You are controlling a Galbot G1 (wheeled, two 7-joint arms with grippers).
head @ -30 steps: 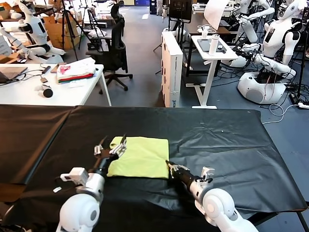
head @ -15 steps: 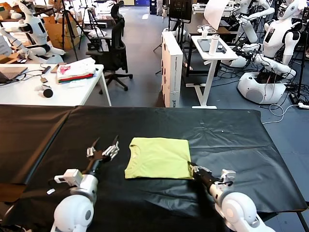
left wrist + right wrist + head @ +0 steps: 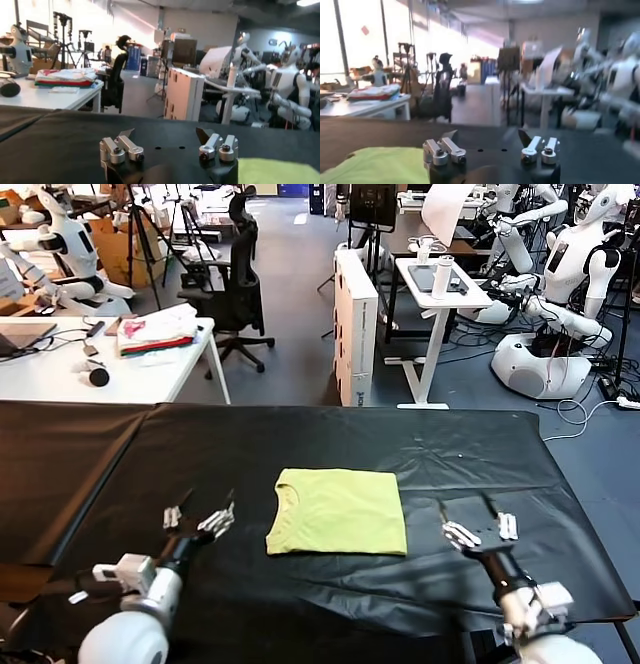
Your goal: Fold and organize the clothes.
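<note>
The lime yellow-green T-shirt (image 3: 340, 511) lies folded into a flat rectangle in the middle of the black table (image 3: 450, 454), round neck toward my left. Its white patch is hidden. My left gripper (image 3: 200, 510) is open and empty, to the left of the shirt and apart from it. My right gripper (image 3: 467, 514) is open and empty, to the right of the shirt and apart from it. A corner of the shirt shows in the left wrist view (image 3: 280, 171) beside the open gripper (image 3: 165, 135). The shirt also shows in the right wrist view (image 3: 380, 165) beside the open gripper (image 3: 487, 135).
A white desk (image 3: 60, 374) behind the table carries a white-pink-red cloth pile (image 3: 155, 329). An office chair (image 3: 235, 279), a white cabinet (image 3: 355, 324), a small white stand (image 3: 440, 284) and other robots (image 3: 560, 294) stand beyond the table's far edge.
The shirt has slid right to the table's middle. The right gripper let go of its corner, opened and drew away rightward. The left gripper drew back to the left, open.
</note>
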